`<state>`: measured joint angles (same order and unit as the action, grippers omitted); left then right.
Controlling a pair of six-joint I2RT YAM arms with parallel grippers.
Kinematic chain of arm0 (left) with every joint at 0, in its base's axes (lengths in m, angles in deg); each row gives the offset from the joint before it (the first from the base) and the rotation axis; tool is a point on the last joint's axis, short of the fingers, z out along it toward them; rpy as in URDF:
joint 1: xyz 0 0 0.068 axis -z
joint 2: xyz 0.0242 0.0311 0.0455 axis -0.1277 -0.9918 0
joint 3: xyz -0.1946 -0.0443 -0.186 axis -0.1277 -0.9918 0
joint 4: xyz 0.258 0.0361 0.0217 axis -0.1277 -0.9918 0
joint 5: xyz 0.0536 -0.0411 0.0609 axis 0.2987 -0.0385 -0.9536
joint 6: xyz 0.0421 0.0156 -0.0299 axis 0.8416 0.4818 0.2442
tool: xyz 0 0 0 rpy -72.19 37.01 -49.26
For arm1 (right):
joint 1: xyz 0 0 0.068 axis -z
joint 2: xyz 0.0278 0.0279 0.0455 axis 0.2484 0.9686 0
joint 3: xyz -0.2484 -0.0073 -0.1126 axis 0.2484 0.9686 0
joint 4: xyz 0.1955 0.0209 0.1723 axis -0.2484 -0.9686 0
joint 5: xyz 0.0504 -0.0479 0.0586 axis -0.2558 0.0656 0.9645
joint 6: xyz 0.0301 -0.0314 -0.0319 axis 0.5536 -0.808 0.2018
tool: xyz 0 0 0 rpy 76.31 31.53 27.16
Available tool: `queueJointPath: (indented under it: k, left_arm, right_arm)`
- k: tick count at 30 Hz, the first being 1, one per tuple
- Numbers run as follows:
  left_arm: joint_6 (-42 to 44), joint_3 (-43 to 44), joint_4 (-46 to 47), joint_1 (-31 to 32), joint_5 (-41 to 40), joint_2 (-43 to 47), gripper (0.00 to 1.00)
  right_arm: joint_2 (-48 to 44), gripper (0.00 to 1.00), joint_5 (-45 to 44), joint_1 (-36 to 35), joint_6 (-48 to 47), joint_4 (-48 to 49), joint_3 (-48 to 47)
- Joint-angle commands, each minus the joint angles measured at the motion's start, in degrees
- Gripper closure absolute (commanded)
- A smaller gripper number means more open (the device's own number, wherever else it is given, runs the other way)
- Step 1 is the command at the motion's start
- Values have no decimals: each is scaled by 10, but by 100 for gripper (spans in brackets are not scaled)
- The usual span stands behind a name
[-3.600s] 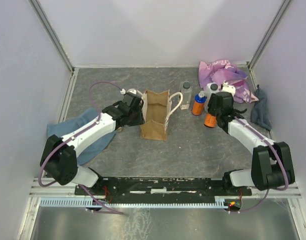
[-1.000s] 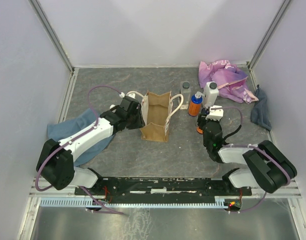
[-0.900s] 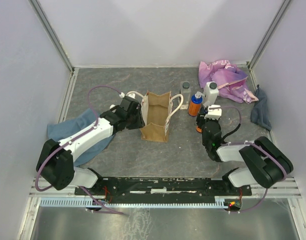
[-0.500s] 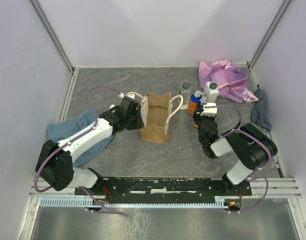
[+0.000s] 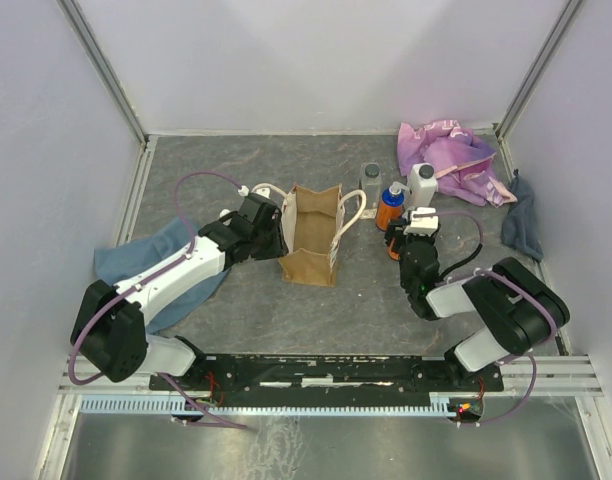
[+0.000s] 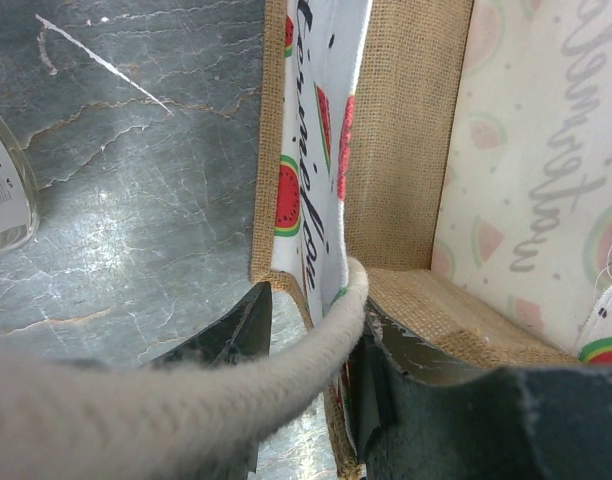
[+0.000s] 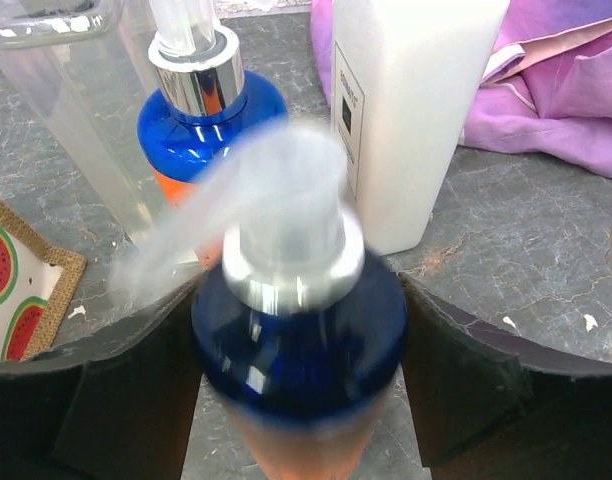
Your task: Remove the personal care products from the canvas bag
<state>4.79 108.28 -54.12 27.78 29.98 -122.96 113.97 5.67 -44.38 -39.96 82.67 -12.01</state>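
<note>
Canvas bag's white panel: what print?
Red-green watermelon slices and dark script lettering on the canvas bag; left wrist view best.

Orange pump bottles with blue tops (image 7: 298, 350) (image 7: 199, 120): two
White rectangular bottle (image 7: 411, 110): one
Clear bottle with grey cap (image 5: 371, 183): one
Tan-brown canvas bag (image 5: 311, 242): one
Cloths: three, namely blue cloth (image 5: 121, 260), purple-pink cloth (image 5: 451, 155), dark grey-blue cloth (image 5: 523, 225)

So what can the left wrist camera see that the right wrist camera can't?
Only the left wrist one: the left hand with its fingers around the side wall of the canvas bag, plus the bag's inside. Only the right wrist one: a blue-topped orange pump bottle between the fingers of the right hand, another orange bottle, a white bottle, a clear bottle, a purple cloth. Both: the bag's watermelon print and the grey table.
</note>
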Motion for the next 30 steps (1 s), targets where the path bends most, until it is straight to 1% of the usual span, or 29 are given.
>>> queueJointPath:
  k: [1, 4, 5, 8, 10, 12, 14, 17, 19, 20, 21, 23, 26, 27, 28, 30]
  left_arm:
    - [28, 1, -21, 1, -5, 10, 58]
    - [29, 1, -22, 0, -4, 9, 58]
    - [29, 1, -21, 1, -5, 10, 58]
    - [30, 0, -20, 1, -6, 10, 58]
    - [30, 0, -19, 0, -6, 9, 58]
    - [28, 1, -18, 0, -7, 9, 58]
    - [27, 4, -18, 0, -10, 11, 58]
    - [24, 8, -19, 0, -16, 15, 58]
    - [20, 9, -19, 0, -18, 17, 57]
    - [19, 11, -19, 0, -19, 19, 53]
    - [17, 11, -17, 0, -17, 20, 47]
    - [13, 10, -15, 1, -12, 25, 34]
    - [5, 17, -15, 1, -2, 35, 18]
    - [4, 23, -19, 0, -1, 40, 13]
    - [4, 29, -23, 0, -2, 45, 9]
    - [6, 40, -31, 0, -1, 51, 5]
  right_arm:
    - [-38, 20, 8, -3, 18, -56, 1]
    - [-59, 19, 8, -2, 29, -75, 10]
    - [-66, 18, 11, -2, 31, -77, 13]
    - [-98, 1, 22, -3, 32, -102, 21]
    - [-141, 0, 21, -5, 34, -135, 28]
    - [-233, 0, 24, -10, 32, -210, 29]
    - [-330, 0, 0, -18, 24, -325, 4]
    - [-452, 0, -29, -29, -23, -439, -35]
    - [-510, 0, -26, -33, -38, -516, -77]
    - [-526, 0, -14, -33, -34, -560, -109]
    - [-530, 0, 7, -34, -21, -628, -143]
    - [-506, 0, 82, -34, 24, -764, -241]
    - [-391, 0, 174, -35, 65, -961, -422]
    - [-353, 0, 186, -39, 71, -999, -470]
    - [-319, 0, 190, -44, 77, -1018, -500]
    - [-292, 0, 207, -53, 86, -1022, -533]
